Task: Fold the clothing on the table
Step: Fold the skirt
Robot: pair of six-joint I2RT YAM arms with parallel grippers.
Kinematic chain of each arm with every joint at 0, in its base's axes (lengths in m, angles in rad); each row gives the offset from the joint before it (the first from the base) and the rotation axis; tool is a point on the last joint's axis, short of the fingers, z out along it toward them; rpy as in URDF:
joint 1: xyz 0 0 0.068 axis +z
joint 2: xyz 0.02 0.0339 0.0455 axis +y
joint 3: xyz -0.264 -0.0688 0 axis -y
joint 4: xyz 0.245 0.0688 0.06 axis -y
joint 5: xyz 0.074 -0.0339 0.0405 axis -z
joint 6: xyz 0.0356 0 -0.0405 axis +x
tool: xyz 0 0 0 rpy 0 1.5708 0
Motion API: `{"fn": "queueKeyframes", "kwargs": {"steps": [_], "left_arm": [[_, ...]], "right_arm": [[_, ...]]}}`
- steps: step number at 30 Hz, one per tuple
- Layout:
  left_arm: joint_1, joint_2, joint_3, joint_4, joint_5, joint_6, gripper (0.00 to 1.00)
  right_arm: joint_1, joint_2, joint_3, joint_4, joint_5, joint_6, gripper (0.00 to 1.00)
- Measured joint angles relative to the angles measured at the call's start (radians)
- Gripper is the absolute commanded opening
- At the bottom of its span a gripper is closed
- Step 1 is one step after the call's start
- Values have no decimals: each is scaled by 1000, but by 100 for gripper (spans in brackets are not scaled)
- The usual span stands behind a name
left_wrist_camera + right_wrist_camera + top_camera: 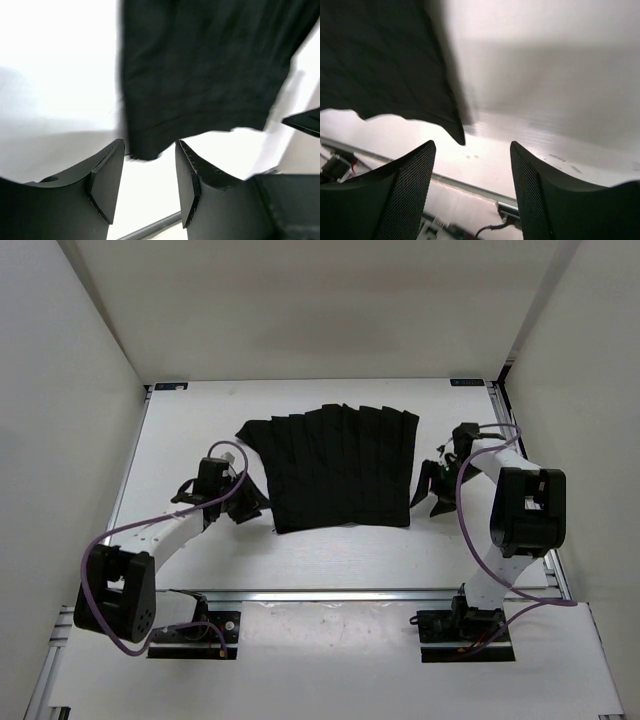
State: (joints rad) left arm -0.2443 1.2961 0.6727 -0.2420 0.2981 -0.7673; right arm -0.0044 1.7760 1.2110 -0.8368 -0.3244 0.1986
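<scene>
Soft, light, limp clothing (340,468) flat on table (200,420); likely to sag when lifted. Best pinched at near corners. Left tool (150,170) and right tool (472,165) spread, empty.

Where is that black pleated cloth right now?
In the overhead view the clothing lies spread on the middle of the table, with the left gripper at its near-left corner and the right gripper just off its right edge.

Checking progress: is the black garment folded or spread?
The clothing lies flat on the table, pleats side by side; a doubled layer, cannot tell.
</scene>
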Motion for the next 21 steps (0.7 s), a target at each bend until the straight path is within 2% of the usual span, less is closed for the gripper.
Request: {"fn": "queueKeyframes", "kwargs": {"steps": [3,7,16,21], "left_arm": [[0,-15,-81,-17,-12,0,56],[3,-15,-191,13,-3,-27,58],[8,24,-206,151,9,-82,59],[-18,55,-206,207,3,-131,55]], "right_arm": [[-1,0,-79,9,-31,3,66],[-7,3,-87,63,-74,9,65],[-4,46,-89,117,-97,27,64],[-2,48,-97,122,-94,26,63]]}}
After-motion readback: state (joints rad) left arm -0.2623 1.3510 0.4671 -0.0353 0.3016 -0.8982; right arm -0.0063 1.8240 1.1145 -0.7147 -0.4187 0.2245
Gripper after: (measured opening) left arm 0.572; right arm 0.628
